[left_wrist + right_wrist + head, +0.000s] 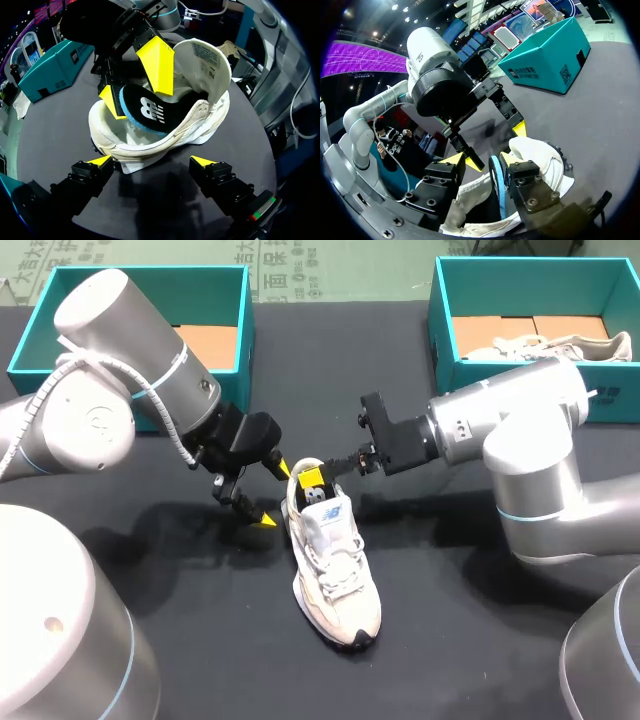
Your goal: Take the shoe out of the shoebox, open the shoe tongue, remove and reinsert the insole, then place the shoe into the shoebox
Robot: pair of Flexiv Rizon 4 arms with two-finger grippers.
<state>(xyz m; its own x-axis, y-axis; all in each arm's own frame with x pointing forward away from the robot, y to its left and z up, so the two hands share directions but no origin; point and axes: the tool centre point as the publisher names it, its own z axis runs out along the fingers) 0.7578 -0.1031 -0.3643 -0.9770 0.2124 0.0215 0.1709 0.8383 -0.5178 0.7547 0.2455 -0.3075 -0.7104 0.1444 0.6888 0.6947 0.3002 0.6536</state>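
While the white shoe (337, 565) lies on its sole on the black table (450, 630), between the left shoebox (244, 325) and the right shoebox (441, 325), its dark insole (318, 495) rises from the heel opening; the right gripper (312, 480) is part open around that insole; the left gripper (273, 495) hangs beside the heel, fingers spread wide
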